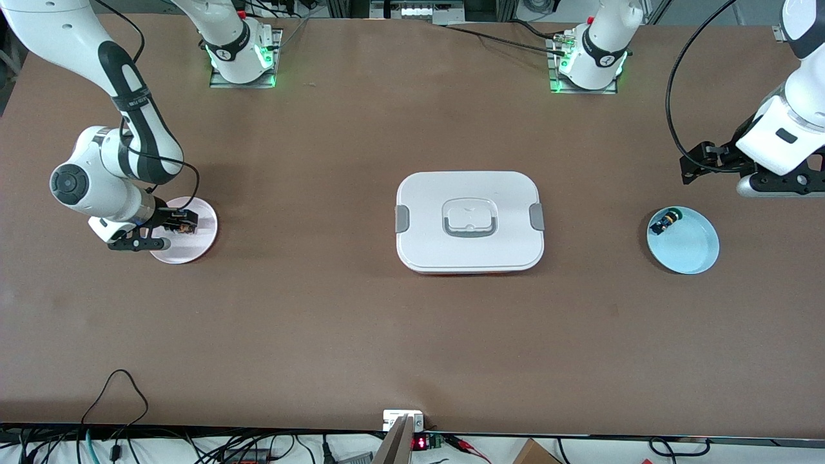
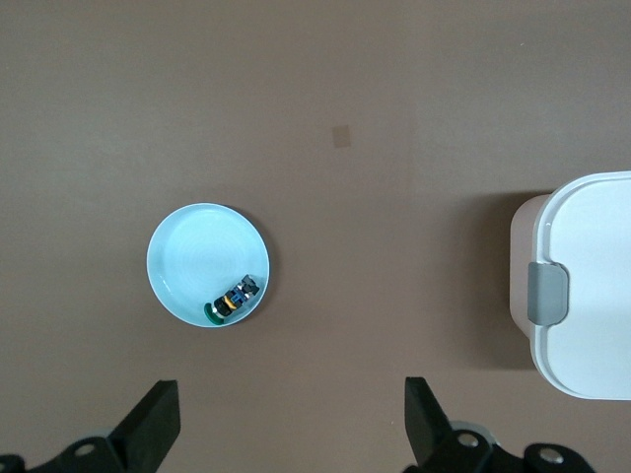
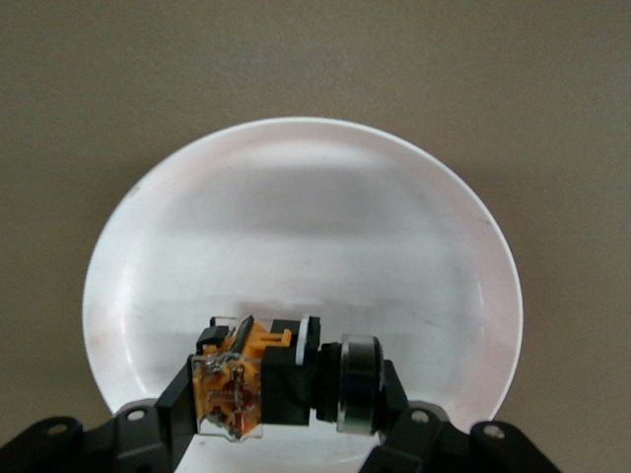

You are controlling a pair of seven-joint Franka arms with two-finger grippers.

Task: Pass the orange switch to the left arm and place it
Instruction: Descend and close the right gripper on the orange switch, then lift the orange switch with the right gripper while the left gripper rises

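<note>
The orange switch (image 1: pixel 185 225) lies sideways between my right gripper's (image 1: pixel 181 223) fingers, at a pale pink plate (image 1: pixel 193 248) toward the right arm's end of the table. In the right wrist view the gripper (image 3: pixel 286 406) is shut on the switch (image 3: pixel 261 379), with black fingers (image 3: pixel 175 404) at both its ends, low over the plate (image 3: pixel 296 227). My left gripper (image 1: pixel 783 185) waits high over the table by the left arm's end, open and empty (image 2: pixel 291 424). The white box (image 1: pixel 469 193) sits mid-table and also shows in the left wrist view (image 2: pixel 592 286).
A light blue plate (image 1: pixel 693 248) toward the left arm's end holds a small black switch with a green-blue cap (image 1: pixel 666 222). The left wrist view shows both, the plate (image 2: pixel 197 261) and the switch (image 2: pixel 230 300). Cables hang along the table edge nearest the front camera.
</note>
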